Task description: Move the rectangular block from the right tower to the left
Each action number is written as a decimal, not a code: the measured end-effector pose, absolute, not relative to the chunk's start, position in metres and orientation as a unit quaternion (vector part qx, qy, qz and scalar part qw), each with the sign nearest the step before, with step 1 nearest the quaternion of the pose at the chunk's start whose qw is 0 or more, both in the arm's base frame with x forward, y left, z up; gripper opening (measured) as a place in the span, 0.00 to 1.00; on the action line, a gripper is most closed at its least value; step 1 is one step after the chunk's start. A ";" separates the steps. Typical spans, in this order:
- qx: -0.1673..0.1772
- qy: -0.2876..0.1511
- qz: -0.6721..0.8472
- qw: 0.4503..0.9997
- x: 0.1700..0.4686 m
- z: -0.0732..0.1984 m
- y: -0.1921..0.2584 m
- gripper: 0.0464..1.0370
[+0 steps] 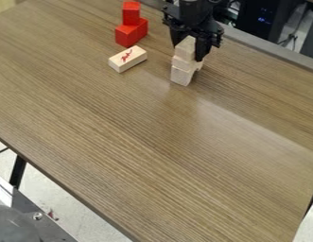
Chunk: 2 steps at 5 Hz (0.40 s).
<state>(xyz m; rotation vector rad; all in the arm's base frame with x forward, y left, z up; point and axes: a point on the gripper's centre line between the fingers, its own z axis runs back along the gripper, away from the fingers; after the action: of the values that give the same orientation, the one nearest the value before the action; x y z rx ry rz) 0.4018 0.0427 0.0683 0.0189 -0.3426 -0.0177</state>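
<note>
At the upper centre, the gripper [187, 51] hangs down over the right tower, at the height of its top block [185, 46]. This tower is stacked from pale wooden blocks, with a middle piece [184, 63] and a lower block [181, 75] on the table; the gripper partly hides its top and right side. To the left stands a red tower, a small red block [131, 13] upright on a wider red block [130, 34]. A pale rectangular block [127, 59] with a red mark lies flat between the two towers, nearer the camera.
The brown wooden table [146, 142] extends toward the camera and to the right. Its far edge runs behind the arm, with dark equipment [263, 21] beyond. A metal surface [35, 222] is at the lower left, below the table's edge.
</note>
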 end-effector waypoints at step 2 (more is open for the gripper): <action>0.018 -0.187 0.025 0.982 0.395 0.084 0.075 0.55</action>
<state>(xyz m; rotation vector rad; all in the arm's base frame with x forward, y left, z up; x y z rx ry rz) 0.3954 0.0753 0.0843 0.0364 -0.3756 0.0500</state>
